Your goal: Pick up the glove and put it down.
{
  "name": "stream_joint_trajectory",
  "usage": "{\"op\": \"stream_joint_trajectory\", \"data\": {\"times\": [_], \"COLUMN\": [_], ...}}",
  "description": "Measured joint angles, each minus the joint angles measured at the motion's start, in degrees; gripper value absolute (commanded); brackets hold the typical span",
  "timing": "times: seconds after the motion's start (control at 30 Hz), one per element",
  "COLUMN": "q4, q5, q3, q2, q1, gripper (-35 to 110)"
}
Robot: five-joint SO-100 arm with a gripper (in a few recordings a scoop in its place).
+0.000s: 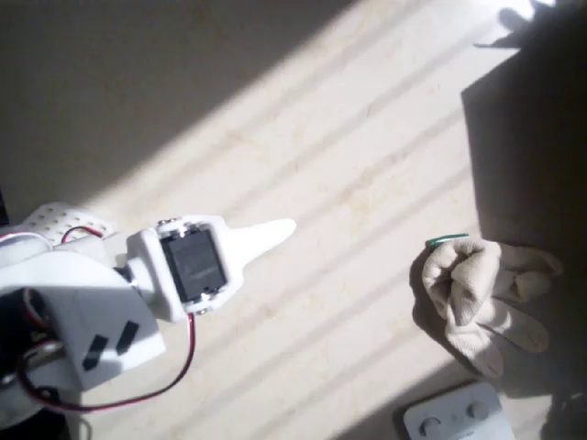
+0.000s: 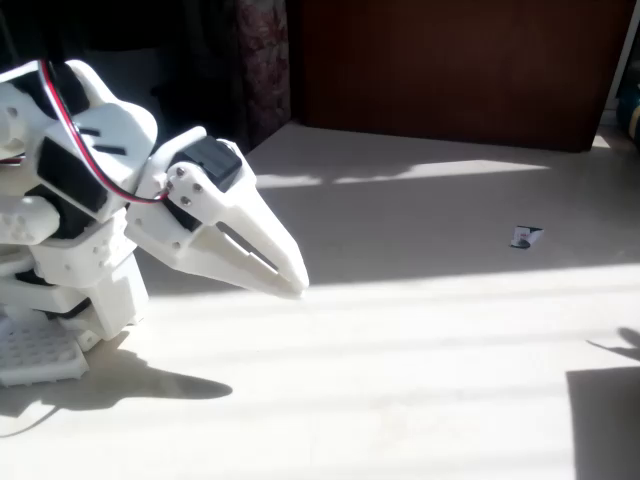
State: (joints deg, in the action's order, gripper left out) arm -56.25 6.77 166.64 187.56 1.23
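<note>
**One glove lying apart from the arm, nothing between them**

One white device (image 1: 456, 414) with round buttons sits at the bottom edge of the overhead view, just below the glove (image 1: 483, 293) and near it without clearly touching. A dark shadowed block fills the upper right of that view, its edge falling across the glove's right side. The table (image 1: 348, 165) is pale and striped with sunlight, and the stretch between the arm and the glove is bare. In the fixed view a small scrap (image 2: 524, 237) lies on the table far to the right, and a dark wooden panel stands behind.

The gripper (image 1: 275, 234) is at the left of the overhead view, its white tip pointing right toward the glove, well apart from it. In the fixed view the gripper (image 2: 290, 278) slopes downward with its fingers pressed together at the tip, clenched on nothing and held above the table.

The glove lies crumpled at the right of the overhead view, cuff bunched at the left with a green tag (image 1: 447, 241) at its upper left. Its stubby fingers point right and down-right, so its long axis runs roughly left to right.
</note>
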Motion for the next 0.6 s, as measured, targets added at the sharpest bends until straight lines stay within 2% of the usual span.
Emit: {"op": "stream_joint_trajectory", "data": {"times": [0.6], "q4": [0.00], "q5": [0.00], "q3": [8.35], "q2": [0.09], "q1": [0.00], "gripper": [0]}}
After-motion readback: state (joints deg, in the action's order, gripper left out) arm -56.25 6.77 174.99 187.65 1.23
